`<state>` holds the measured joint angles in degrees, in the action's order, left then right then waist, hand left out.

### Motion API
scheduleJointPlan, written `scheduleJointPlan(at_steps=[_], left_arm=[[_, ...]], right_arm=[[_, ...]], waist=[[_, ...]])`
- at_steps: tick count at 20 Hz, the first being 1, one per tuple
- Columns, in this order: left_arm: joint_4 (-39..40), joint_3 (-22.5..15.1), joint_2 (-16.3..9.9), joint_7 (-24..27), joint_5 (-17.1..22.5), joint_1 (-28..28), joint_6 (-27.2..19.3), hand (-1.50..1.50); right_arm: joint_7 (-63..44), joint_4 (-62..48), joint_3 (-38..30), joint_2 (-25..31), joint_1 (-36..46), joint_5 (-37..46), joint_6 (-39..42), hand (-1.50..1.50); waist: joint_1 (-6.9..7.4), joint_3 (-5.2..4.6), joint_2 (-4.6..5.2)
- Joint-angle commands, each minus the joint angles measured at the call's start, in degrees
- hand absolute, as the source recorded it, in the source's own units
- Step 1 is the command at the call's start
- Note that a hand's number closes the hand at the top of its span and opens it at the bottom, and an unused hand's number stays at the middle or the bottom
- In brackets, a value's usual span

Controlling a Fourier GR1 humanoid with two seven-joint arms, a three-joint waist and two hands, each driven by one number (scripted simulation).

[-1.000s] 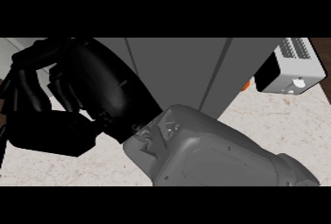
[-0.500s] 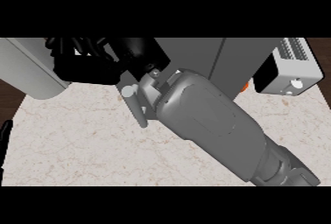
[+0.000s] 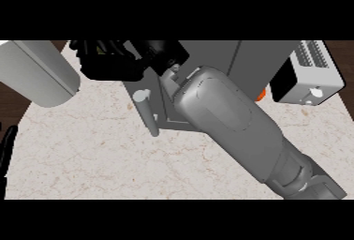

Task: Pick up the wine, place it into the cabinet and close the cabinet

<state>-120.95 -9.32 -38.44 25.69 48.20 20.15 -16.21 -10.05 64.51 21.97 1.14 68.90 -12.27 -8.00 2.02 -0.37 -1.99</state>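
I am seeing my right hand (image 3: 117, 58) reaching up at the grey cabinet (image 3: 207, 56), its fingers curling at the door edge near the handle (image 3: 146, 115), though I cannot tell what they grip. The wine is not showing anywhere (possibly hidden). A toaster (image 3: 311, 77) is sitting on the table (image 3: 104, 159).

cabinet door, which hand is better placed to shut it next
Right, probably. The right hand is up at the cabinet, beside its open door. The left hand is only partly in view. Whether the wine is inside cannot be seen.
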Motion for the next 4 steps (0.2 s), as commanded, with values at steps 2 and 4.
scheduleJointPlan(at_steps=[2, 4], left_arm=[[-0.46, 0.28, -0.04, -0.84, 0.13, -0.39, 0.76, -1.5], [0.5, 1.32, -0.33, -1.14, 0.46, -1.25, 1.11, -1.5]], right_arm=[[1.9, -10.42, -4.13, 4.21, 1.45, 2.55, -0.91, 1.5], [3.63, -10.41, -4.13, 4.96, 0.3, 2.21, 0.9, 1.5]], waist=[[0.07, 0.29, 2.68], [-0.18, 0.29, 2.79]])
